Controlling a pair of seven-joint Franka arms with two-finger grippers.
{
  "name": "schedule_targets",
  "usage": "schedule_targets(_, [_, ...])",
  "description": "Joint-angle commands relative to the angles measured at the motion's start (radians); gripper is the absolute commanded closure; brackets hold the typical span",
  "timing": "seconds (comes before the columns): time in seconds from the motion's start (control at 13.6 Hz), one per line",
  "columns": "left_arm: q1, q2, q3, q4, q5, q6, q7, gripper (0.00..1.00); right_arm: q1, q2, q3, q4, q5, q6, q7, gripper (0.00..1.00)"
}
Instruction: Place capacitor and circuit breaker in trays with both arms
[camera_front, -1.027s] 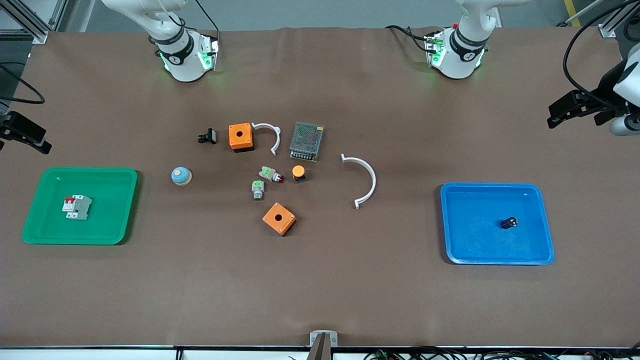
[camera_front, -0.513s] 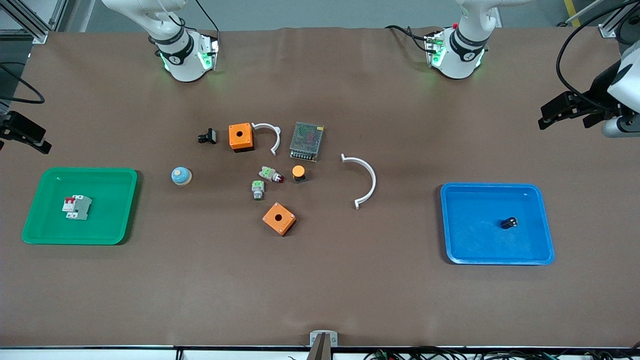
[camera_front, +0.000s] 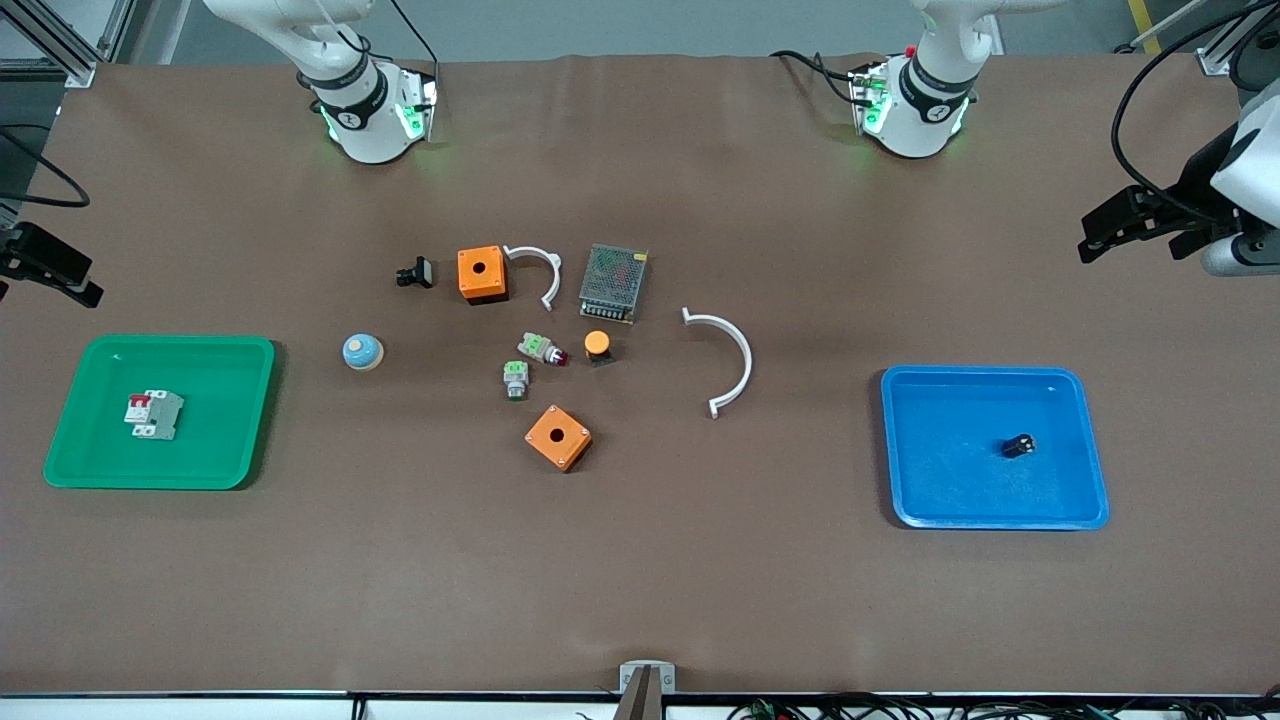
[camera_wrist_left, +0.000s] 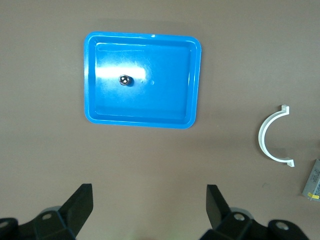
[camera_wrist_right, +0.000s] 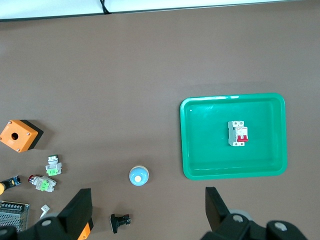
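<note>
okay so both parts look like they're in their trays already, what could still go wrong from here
Few risks, since both grippers are open and hold nothing.

1. The capacitor lies on its side in the blue tray; a knock to the tray could set it rolling.

2. The left gripper hangs near the left arm's end of the table; a low sweep to centre might catch the tray rim.

3. The right gripper sits close to the green tray holding the circuit breaker; same caution.

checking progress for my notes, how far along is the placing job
Both placements look done: the capacitor lies in the blue tray, the circuit breaker in the green tray. Nothing is in hand; the left gripper and right gripper are open, off by the table's ends. Nothing looks left.
</note>
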Motion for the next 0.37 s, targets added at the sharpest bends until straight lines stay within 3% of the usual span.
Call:
schedule_targets(0.0, [-0.003,-0.006,-0.001,0.009,0.024,-0.001,0.011,0.00,-0.002,-0.001,0.005,0.015,-0.002,-0.015,0.012,0.00])
schedule_targets(0.29, [-0.008,-0.003,-0.004,0.024,0.031,-0.001,0.005,0.00,-0.002,-0.001,0.005,0.015,-0.002,-0.015,0.012,0.00])
